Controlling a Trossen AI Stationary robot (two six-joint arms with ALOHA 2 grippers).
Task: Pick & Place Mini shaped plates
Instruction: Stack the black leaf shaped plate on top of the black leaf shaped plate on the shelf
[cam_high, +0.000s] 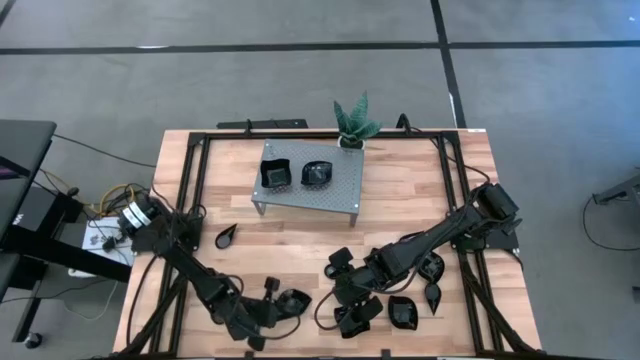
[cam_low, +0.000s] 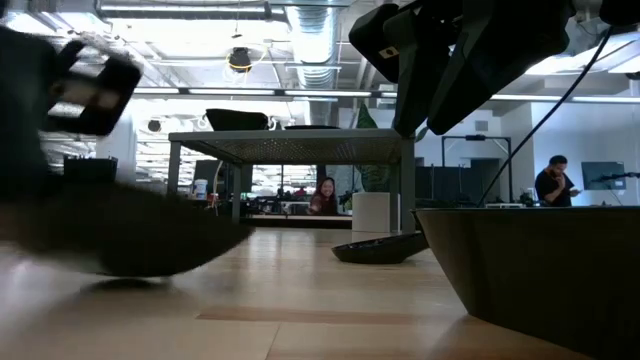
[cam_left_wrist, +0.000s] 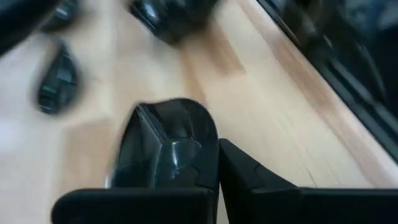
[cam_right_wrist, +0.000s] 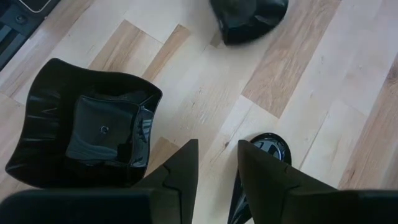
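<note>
Several glossy black mini plates lie on the wooden table's near half. My left gripper (cam_high: 272, 303) is low near the near edge, shut on one dark plate (cam_left_wrist: 163, 134), which looms blurred in the low view (cam_low: 120, 235). My right gripper (cam_right_wrist: 217, 146) hovers a little open over bare wood, pointing down. A square plate (cam_right_wrist: 87, 127) lies on one side of it and a teardrop plate (cam_right_wrist: 268, 148) lies partly under its other finger. In the high view it is among the plates (cam_high: 345, 290). Two more plates (cam_high: 275, 173) (cam_high: 317, 173) sit on a raised grey platform. My left gripper holds the plate by its rim (cam_left_wrist: 210, 146), one finger (cam_left_wrist: 249, 177) outside the wall and the other seemingly inside the hollow. The picture is blurred, so the inner finger is unclear. In the low view the plate seems just above the table, with a shadow beneath.
The grey perforated platform (cam_high: 340, 195) stands at the table's far middle, with a green potted plant (cam_high: 355, 122) behind it. A teardrop plate (cam_high: 227, 236) lies alone left of centre. More plates (cam_high: 403, 312) (cam_high: 430, 266) crowd the near right. Black rails run along the table's sides.
</note>
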